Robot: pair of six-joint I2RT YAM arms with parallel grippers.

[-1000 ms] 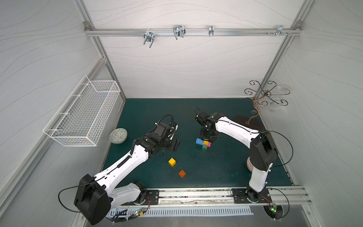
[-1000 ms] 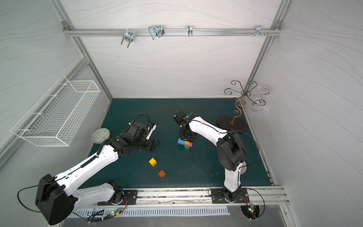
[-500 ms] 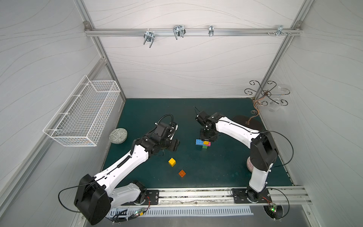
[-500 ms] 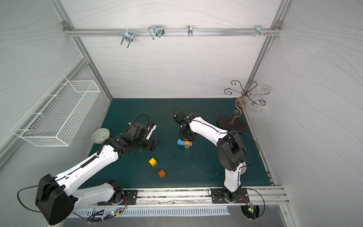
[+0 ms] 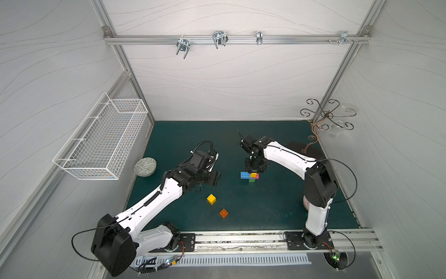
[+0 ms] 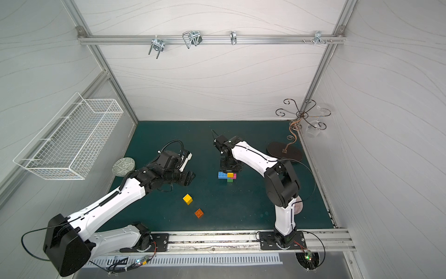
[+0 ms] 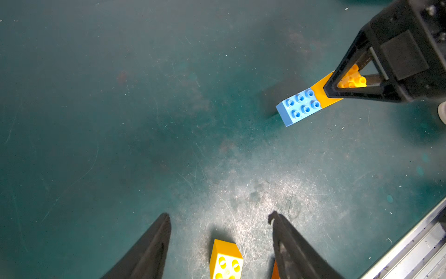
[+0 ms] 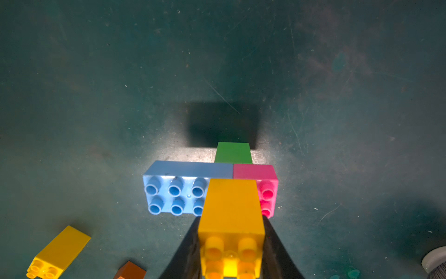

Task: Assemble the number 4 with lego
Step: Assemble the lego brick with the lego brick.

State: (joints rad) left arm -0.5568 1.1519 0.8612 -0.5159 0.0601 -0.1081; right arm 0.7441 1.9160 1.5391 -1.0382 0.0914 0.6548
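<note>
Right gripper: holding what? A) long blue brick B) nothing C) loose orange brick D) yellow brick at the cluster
D: in the right wrist view the right gripper has a finger on each side of the yellow brick beside the blue brick; the orange brick lies loose in a top view.

The counter (image 5: pixel 277 212) is dark teal, scuffed pale grey in patches. The joined cluster (image 5: pixel 250 175) comprises a light blue brick (image 8: pixel 176 190), a yellow brick (image 8: pixel 231 207), a pink brick (image 8: pixel 265 183) and a green brick (image 8: pixel 233 152), each solid-coloured. A loose yellow brick (image 5: pixel 211 199) sits at its eight o'clock and an orange brick (image 5: pixel 223 212) at seven. At the counter's nine o'clock edge a bowl (image 5: pixel 145 166) carries a grey-and-white geometric pattern, and the wire basket (image 5: pixel 103 142) at ten o'clock is white.
</note>
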